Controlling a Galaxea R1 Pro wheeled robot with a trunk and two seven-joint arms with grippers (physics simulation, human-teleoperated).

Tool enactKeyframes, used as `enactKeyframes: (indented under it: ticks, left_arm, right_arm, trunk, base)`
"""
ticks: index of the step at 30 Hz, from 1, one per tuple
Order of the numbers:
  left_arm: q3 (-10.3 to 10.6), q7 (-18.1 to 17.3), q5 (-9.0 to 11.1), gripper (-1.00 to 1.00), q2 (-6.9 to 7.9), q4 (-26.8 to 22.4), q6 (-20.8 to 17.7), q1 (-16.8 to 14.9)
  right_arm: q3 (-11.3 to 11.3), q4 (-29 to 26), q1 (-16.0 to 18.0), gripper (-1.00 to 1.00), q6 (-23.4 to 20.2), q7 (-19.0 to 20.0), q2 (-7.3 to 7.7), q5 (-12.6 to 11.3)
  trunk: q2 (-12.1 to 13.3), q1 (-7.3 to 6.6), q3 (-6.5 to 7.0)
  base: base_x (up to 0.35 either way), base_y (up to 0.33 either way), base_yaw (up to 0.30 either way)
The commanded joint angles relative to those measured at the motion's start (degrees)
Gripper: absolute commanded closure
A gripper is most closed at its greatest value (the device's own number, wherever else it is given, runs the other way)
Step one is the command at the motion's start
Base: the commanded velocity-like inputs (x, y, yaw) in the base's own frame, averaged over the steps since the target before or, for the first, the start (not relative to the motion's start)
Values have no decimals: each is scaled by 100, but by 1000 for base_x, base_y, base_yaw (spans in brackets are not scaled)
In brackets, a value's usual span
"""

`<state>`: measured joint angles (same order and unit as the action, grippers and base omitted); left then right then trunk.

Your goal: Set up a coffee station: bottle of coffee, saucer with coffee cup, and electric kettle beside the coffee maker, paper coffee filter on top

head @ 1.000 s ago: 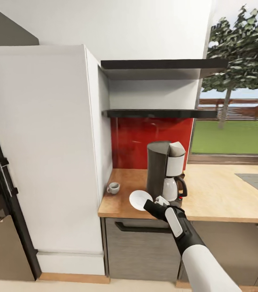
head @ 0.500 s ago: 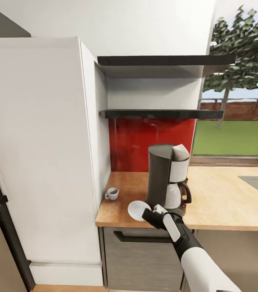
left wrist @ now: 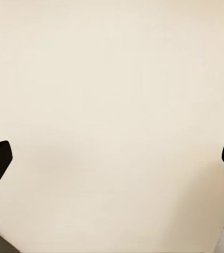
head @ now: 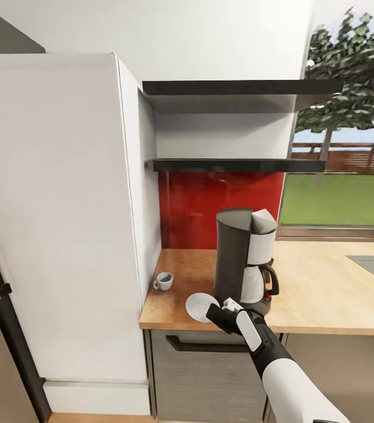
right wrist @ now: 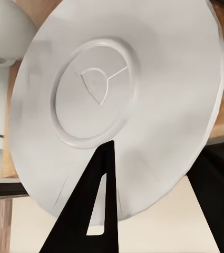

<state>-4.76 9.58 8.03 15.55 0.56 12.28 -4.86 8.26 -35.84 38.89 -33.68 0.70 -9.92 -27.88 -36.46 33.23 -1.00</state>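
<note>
At the front edge of the desk [head: 327, 294], our right pincer [head: 219, 308] grips one saucer [head: 201, 306] by its rim and holds it tilted, just beside the coffee maker [head: 242, 258]. From the right wrist camera, we see the round saucer [right wrist: 117, 105] with a black finger [right wrist: 93, 211] across it. One coffee cup [head: 163, 281] sits on the desk near the tall white cabinet [head: 57, 217]. Between the cup and the coffee maker we have bare wood with room to move. Right of the coffee maker the desk is wide and bare. We count two dark shelves [head: 233, 164] above. Our left pincer [left wrist: 112, 168] has its fingers spread wide apart over a plain cream surface.
</note>
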Motion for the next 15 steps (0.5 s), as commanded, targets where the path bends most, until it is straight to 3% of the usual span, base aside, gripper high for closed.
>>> enactKeyframes:
  ticks: [1,15]
  left_arm:
    - [-42,-9,11,-100,0,6,25,8]
    - [-37,-2,14,-100,9,5,24,29]
  right_arm:
    - [37,-6,5,100,-33,9,-8,-7]
    - [44,-2,5,100,-33,1,-8,-7]
  trunk:
    - [-10,2,-10]
    - [-10,2,-10]
  base:
    - [-52,207,0]
    - [-31,272,0]
